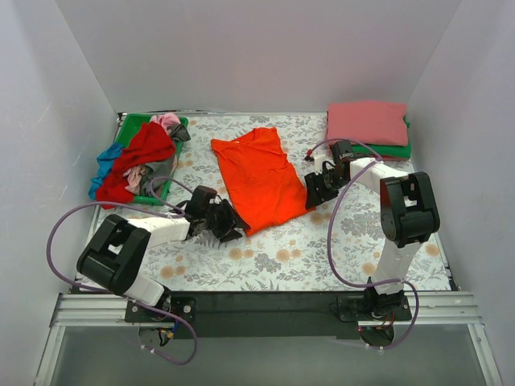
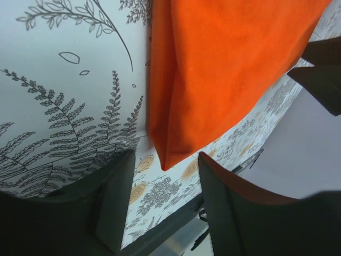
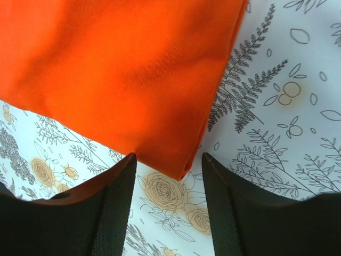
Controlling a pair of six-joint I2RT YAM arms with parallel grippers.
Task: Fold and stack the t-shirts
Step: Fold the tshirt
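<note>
The orange-red t-shirt lies flat in the middle of the tabletop; its long axis runs from the collar at the far side, a little to the left, to the hem at the near side, a little to the right, so the hem is the end that faces both arms. The left claw sits at the near left corner of the hem and the right claw at the near right corner; each arm is the nearer one to its own corner. In each wrist view the pointed cloth corner reaches just into the gap between the fingers, which stand apart and are clamped on nothing. In my judgement the coming move depends on each claw going a little forward over its corner before it closes. At the far left a green tray holds a loose heap: a deep red shirt, a blue shirt, a light pink shirt and a grey shirt. At the far right a folded coral pink shirt lies on a folded green shirt, well apart from the orange-red one.
</note>
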